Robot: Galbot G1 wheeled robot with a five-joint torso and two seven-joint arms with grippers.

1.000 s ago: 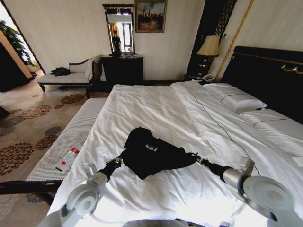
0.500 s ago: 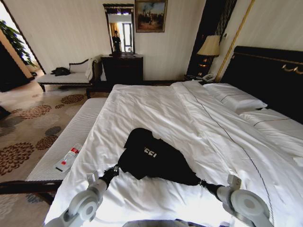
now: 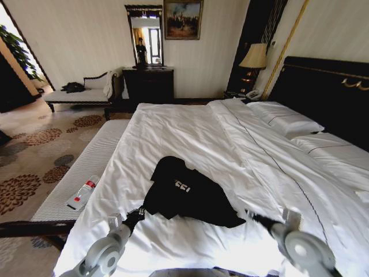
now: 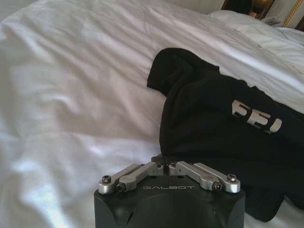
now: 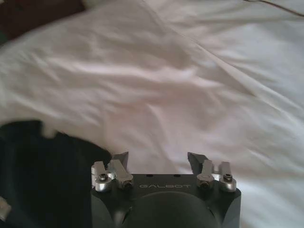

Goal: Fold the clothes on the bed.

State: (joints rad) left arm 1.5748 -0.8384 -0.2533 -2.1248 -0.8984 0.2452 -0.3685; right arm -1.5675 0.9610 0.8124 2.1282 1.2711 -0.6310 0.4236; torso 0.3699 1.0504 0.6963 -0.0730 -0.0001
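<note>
The black top is lying folded over and fairly flat on the white duvet of the bed, near the foot end, with part of its white lettering showing. The left tool is sitting low at the top's near left corner; in the left wrist view its fingers are pinched together on the edge of the black fabric. The right tool is hovering just beside the top's near right corner, and in the right wrist view its fingers are standing spread apart with nothing between them, above the white duvet.
</note>
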